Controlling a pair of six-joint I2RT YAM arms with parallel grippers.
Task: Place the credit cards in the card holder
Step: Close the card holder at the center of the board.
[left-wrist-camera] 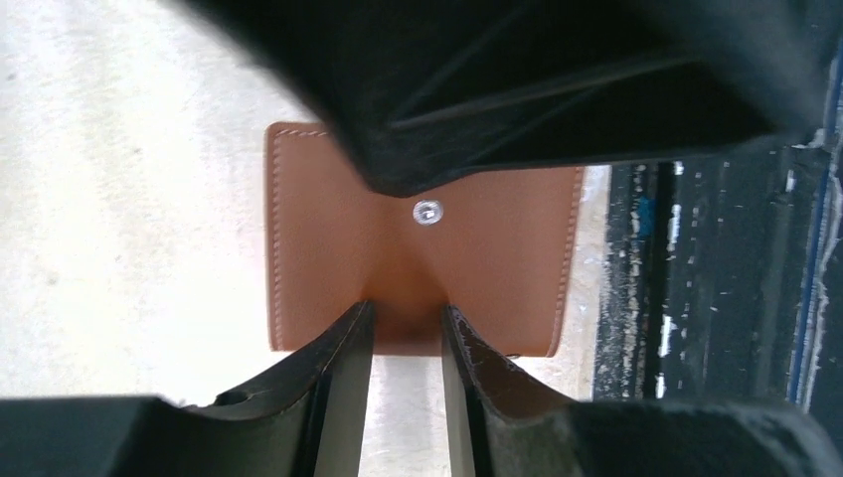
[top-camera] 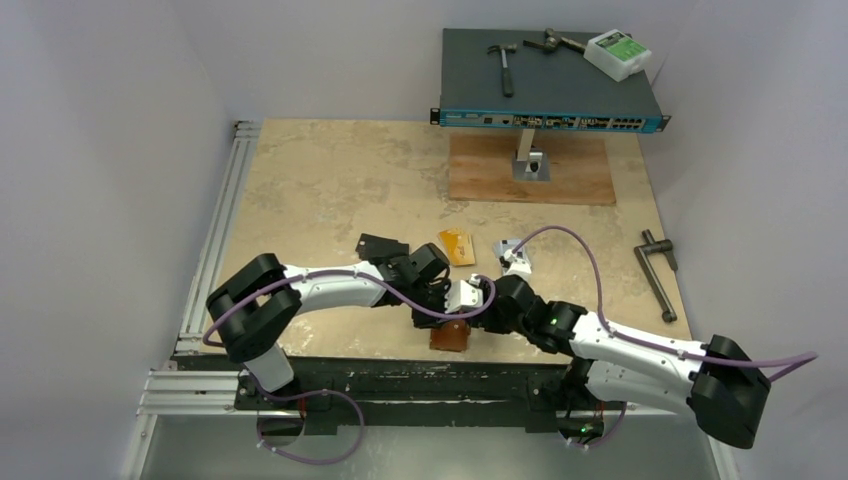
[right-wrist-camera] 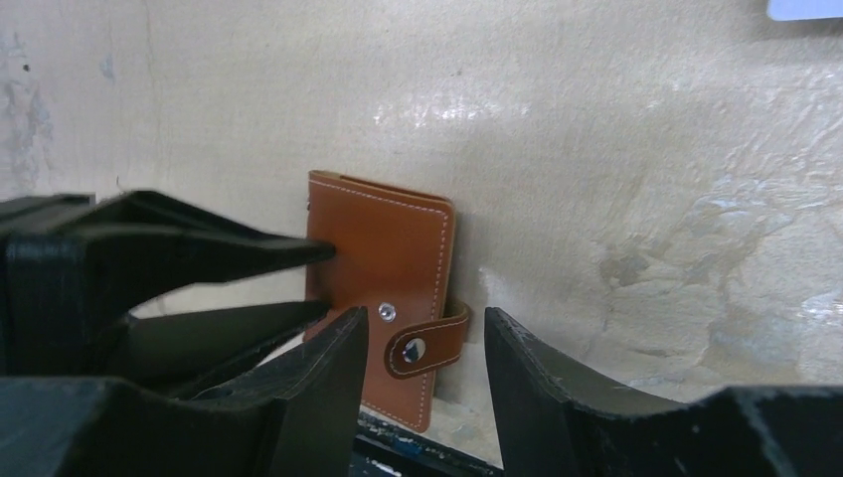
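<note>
The brown leather card holder (top-camera: 451,337) lies folded at the table's near edge, its snap tab (right-wrist-camera: 427,343) undone. In the left wrist view the card holder (left-wrist-camera: 328,238) sits just past my left gripper (left-wrist-camera: 406,313), which is open a little with its tips at the holder's edge. My right gripper (right-wrist-camera: 425,333) is open, its fingers on either side of the tab, and holds nothing. Both grippers meet above the holder in the top view, left (top-camera: 437,308) and right (top-camera: 462,312). A black card (top-camera: 382,245), a gold-orange card (top-camera: 457,245) and a silvery white card (top-camera: 513,250) lie further back.
A network switch (top-camera: 550,80) on a stand over a wooden board (top-camera: 530,170) stands at the back, with hammers and a white box on top. A metal crank tool (top-camera: 657,272) lies at the right. The black front rail (left-wrist-camera: 716,278) runs right next to the holder.
</note>
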